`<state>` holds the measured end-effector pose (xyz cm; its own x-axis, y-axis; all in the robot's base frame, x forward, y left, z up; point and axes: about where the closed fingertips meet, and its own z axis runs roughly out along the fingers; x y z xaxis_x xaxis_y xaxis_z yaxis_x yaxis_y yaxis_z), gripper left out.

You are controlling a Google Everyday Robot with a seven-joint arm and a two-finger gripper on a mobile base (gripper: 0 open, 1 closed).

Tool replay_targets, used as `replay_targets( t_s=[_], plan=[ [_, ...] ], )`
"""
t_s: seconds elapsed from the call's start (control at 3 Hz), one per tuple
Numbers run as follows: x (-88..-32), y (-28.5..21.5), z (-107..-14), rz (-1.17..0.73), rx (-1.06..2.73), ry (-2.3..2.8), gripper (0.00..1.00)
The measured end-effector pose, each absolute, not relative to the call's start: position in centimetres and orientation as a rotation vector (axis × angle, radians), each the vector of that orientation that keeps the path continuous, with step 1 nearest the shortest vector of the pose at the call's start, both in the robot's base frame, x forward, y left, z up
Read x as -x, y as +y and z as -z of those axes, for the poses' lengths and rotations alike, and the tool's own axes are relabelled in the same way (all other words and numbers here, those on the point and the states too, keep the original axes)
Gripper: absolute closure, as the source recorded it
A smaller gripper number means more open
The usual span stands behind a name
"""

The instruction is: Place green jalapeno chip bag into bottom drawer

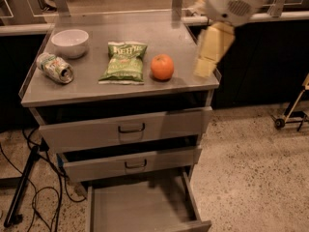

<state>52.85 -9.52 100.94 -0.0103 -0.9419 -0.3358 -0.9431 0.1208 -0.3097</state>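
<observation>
The green jalapeno chip bag lies flat on the grey cart top, between a crushed can and an orange. The bottom drawer is pulled out below the two upper drawers, its grey floor bare. My gripper hangs from the white arm at the upper right, over the cart's right edge, to the right of the orange and well apart from the bag. It holds nothing that I can see.
A white bowl stands at the back left. A crushed drink can lies at the left edge. An orange sits right of the bag. Cables and a stand leg lie on the floor at left.
</observation>
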Motion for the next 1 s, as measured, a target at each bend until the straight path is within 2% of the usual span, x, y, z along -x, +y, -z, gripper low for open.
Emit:
replay_targets(
  t_s=[0.33,1.0],
  plan=[
    [-55.2,-3.8,-102.7,0.018,1.938,1.842,0.0],
    [-57.1,-1.7,-101.1,0.026,1.988,1.895,0.0]
  ],
)
